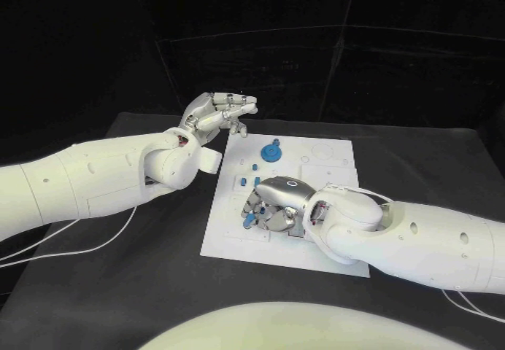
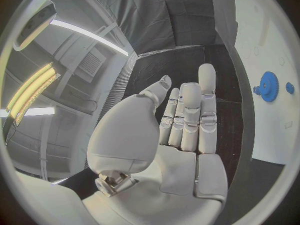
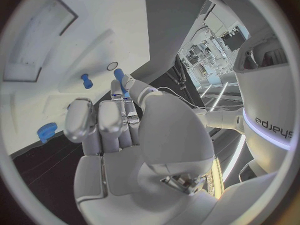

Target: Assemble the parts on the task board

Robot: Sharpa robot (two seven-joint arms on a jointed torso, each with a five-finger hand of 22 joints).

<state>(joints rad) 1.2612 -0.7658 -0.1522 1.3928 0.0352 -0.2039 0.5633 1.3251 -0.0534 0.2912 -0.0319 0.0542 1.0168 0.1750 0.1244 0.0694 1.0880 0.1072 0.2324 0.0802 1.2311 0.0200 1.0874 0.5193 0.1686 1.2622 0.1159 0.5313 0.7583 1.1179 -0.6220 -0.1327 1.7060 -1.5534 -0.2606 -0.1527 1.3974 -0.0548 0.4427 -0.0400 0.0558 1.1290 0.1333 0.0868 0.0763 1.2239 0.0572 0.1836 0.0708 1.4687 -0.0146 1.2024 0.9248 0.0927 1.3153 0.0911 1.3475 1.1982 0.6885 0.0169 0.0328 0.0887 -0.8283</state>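
Observation:
The white task board lies in the middle of the black table. A blue gear sits near its far edge, with two small blue pegs just in front of it. My right hand is raised over the board's middle, fingers curled over blue parts. In the right wrist view a blue peg is pinched between the thumb and a fingertip, beside another blue peg and a blue gear. My left hand hovers above the board's far left corner, holding nothing, fingers stretched out.
Black table surrounds the board on all sides. White cables trail over it under my left arm, and another cable lies under the right arm. The board's right part carries shallow recesses.

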